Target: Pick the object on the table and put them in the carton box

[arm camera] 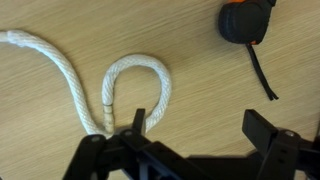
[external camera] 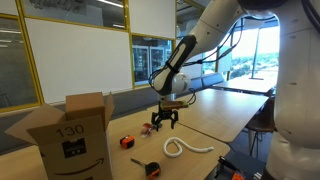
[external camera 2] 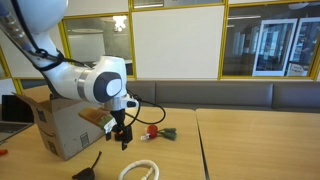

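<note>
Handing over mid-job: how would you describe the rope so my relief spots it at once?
From the brown cardboard box on the wooden table, look along the tabletop past the small orange-and-black gadget. The white twisted rope lies there in a loop. It is the only pale, long, limp thing, unlike the compact, dark gadget.

**Task objects.** A white twisted rope is lying slack and flat on the wood below the pincer. One end is doubling back into a narrow loop, which in the wrist view is showing just beside one of the pincer's fingers. An orange-and-black tape measure, trailing a thin black strap, is resting farther out, ahead of the pincer's opposite finger. A brown carton box, its top flaps standing open, is sitting upright to the left of the pincer in both exterior views.
</note>
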Action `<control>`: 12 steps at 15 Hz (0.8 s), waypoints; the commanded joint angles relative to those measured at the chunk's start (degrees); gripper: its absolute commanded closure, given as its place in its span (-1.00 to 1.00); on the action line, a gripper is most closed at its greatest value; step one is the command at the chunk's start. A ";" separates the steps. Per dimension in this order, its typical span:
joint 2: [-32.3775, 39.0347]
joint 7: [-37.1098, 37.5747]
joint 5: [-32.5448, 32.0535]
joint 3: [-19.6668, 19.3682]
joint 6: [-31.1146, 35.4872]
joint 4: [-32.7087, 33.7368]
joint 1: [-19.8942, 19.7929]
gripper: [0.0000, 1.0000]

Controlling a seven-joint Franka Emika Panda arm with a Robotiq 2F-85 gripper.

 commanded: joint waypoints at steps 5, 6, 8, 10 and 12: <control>11.25 -0.43 6.53 0.45 6.50 4.23 0.61 -1.00; 12.44 -0.29 6.80 0.36 6.92 4.68 0.60 -1.00; 14.53 -1.53 6.76 0.28 8.04 5.25 0.21 -1.00; 16.10 -2.36 6.90 0.25 8.75 5.70 -0.37 -1.00; 17.42 -3.00 7.30 0.47 9.89 5.98 -0.97 -1.00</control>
